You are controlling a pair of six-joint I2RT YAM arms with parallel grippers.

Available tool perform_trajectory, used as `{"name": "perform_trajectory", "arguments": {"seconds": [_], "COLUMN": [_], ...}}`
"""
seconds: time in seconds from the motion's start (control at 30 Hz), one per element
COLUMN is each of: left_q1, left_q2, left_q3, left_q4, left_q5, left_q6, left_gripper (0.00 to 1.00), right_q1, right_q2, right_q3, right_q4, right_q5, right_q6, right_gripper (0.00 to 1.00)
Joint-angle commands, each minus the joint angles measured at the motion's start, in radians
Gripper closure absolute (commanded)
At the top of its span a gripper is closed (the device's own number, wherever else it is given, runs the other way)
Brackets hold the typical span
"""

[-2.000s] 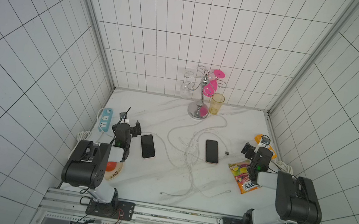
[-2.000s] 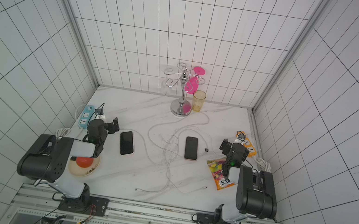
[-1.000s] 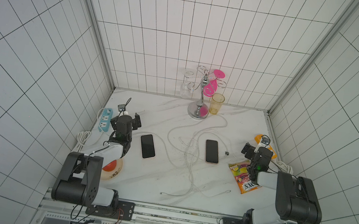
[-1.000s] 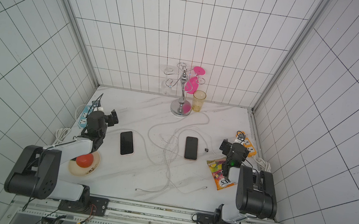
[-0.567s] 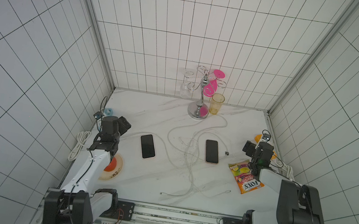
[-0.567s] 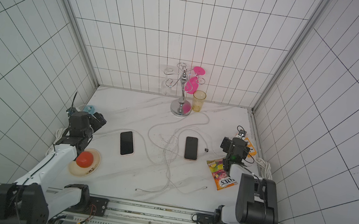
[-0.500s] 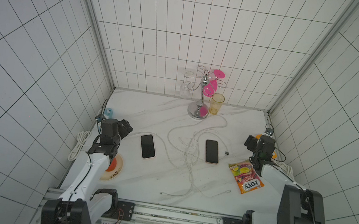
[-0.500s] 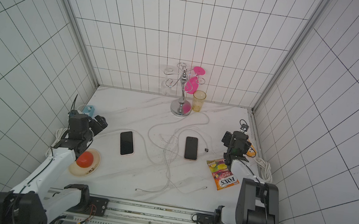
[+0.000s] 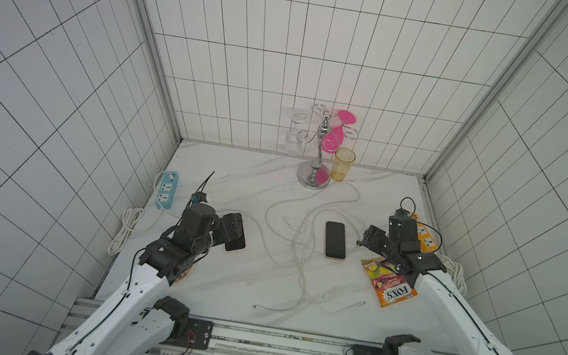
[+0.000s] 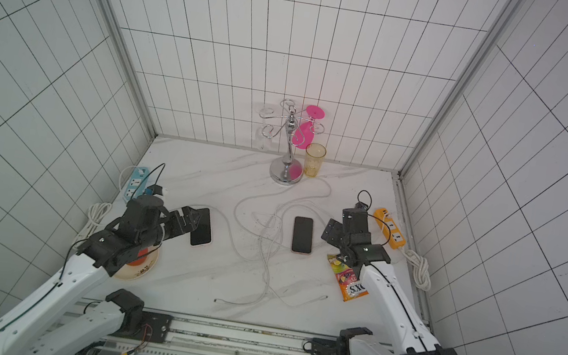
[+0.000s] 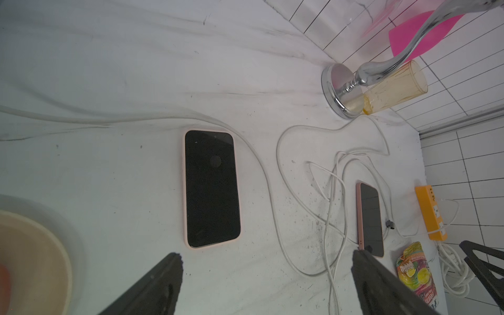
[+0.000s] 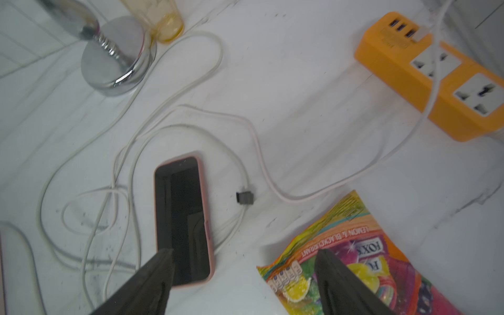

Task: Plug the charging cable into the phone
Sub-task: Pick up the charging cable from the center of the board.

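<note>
Two black phones in pink cases lie flat on the marble table. One phone (image 9: 335,240) (image 12: 181,218) is right of centre; the other phone (image 11: 211,188) (image 10: 203,233) is at the left. White charging cables (image 9: 299,266) lie tangled between them. A dark plug (image 12: 245,197) (image 11: 390,224) rests just right of the right-hand phone. My left gripper (image 9: 232,228) (image 11: 267,256) hovers open over the left phone's near end. My right gripper (image 9: 371,238) (image 12: 244,253) is open above the gap between the right-hand phone and a candy bag, holding nothing.
A chrome glass stand (image 9: 313,175) and a yellow cup (image 9: 343,164) stand at the back. An orange power strip (image 9: 423,239) lies at the right wall, a blue power strip (image 9: 166,190) at the left wall. The candy bag (image 9: 389,284) and a plate (image 10: 141,264) sit near the front.
Both arms have unfolded from their tucked poses and reached out over the table, the left toward the left phone, the right toward the right-hand phone. The right jaws have narrowed slightly.
</note>
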Motion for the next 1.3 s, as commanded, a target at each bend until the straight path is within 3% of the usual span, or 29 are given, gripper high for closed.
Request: {"name": "perform_trajectory", "arguments": {"seconds": [0.0,0.13,0.27,0.53,0.63,0.77,1.27], "left_q1": [-0.05,-0.163,-0.254,-0.29,-0.289,-0.289,-0.29], "left_q2": [0.023,0.045,0.049,-0.012,-0.033,-0.052,-0.088], "left_q3": [-0.011,-0.014,-0.011,-0.034,-0.026,-0.026,-0.041], "left_q4": [-0.076,-0.086,-0.119,-0.152,-0.171,-0.186,-0.216], "left_q5": [-0.048,-0.083,-0.099,-0.116,-0.131,-0.143,-0.136], "left_q6": [-0.073,-0.11,-0.133,-0.158,-0.151,-0.152,-0.163], "left_gripper": [0.05,0.06,0.06,0.06,0.06,0.06,0.06], "right_q1": [0.054,0.124,0.223,0.398,0.441,0.474,0.52], "right_q2": [-0.032,0.014,0.032,-0.07,-0.067,-0.037,0.115], "right_q3": [-0.02,0.003,0.039,0.051,0.05,-0.01,-0.133], "right_q4": [-0.122,-0.202,-0.315,-0.564,-0.626,-0.586,-0.379], "right_q5": [-0.078,-0.089,-0.037,0.067,0.03,-0.04,-0.053], "right_q6": [0.021,0.058,0.182,0.598,0.697,0.784,0.992], "right_gripper": [0.19,0.18,0.19,0.2,0.2,0.2,0.3]}}
